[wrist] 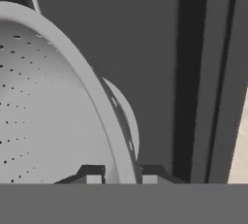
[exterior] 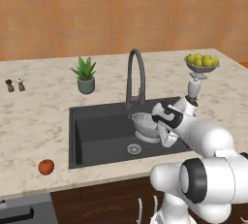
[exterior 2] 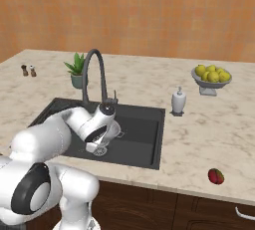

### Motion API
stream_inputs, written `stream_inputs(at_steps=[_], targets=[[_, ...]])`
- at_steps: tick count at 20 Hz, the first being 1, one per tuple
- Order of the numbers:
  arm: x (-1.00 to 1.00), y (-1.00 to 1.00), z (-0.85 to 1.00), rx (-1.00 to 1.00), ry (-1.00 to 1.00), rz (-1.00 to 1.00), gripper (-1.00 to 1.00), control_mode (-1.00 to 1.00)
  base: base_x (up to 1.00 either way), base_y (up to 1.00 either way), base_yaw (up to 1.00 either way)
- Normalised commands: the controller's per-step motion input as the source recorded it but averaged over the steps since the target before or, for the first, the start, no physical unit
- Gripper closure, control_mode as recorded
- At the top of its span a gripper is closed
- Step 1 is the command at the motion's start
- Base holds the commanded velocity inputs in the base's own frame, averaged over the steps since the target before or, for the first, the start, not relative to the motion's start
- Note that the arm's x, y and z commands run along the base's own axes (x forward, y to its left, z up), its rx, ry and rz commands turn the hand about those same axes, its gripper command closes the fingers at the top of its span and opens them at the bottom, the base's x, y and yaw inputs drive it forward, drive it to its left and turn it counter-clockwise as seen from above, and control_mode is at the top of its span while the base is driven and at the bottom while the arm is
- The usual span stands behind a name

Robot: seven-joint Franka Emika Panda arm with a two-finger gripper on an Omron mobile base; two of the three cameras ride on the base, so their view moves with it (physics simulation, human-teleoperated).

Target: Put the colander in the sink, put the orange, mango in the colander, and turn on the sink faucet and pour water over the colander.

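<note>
**Colander in the basin, hand clamped on its rim**

Far left of the left base view: two small pepper-and-salt shakers on the pale marbled stone table. Near the table's front edge, well left of the basin: small round orange-red orange, untouched and well apart from the hand. Further back: spiky green potted plant in a grey-green pot.

Centre: large rectangular dark grey sink with round metal drain. Behind it, tall dark grey gooseneck sink faucet, no stream visible from the spout. Inside the basin, right of centre and just past the drain: small round silvery-white perforated metal colander, tilted somewhat; whether resting on the sink floor or hanging just above it cannot be told.

Hand clenched on the colander's rim at the bowl's right side, one dark finger tip inside the wall and one outside, as seen in the hand view. First step judged nearly complete; release apparently pending.

Right of the basin: white soap dispenser, then footed grey bowl of yellow-green fruits at the back. Near the front edge in the right base view: small red-and-green mango.

Relation governing the coming move: colander directly at the hand, so only letting go and lifting clear needed. After that, orange far off to the left, mango off to the right on the other side of the sink; both near the front edge, neither obviously nearer.
</note>
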Motion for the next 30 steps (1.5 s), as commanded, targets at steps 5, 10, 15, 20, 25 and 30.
stream_inputs(at_steps=[5, 10, 15, 20, 25, 30], targets=[[0.56, -0.36, 0.00, 0.02, 0.05, 0.30, 1.00, -1.00, 0.00, 0.00, 0.00], [0.42, -0.07, -0.17, 0.00, 0.00, 0.41, 1.00, -1.00, 0.00, 0.00, 0.00], [0.07, 0.00, -0.45, 0.00, 0.00, 0.35, 1.00, -1.00, 0.00, 0.00, 0.00], [0.03, 0.00, -0.43, 0.00, -0.02, 0.32, 1.00, -1.00, 0.00, 0.00, 0.00], [0.00, 0.10, -0.44, 0.00, -0.11, 0.21, 1.00, -1.00, 0.00, 0.00, 0.00], [0.00, 0.11, -0.42, 0.02, -0.18, 0.08, 1.00, -1.00, 0.00, 0.00, 0.00]])
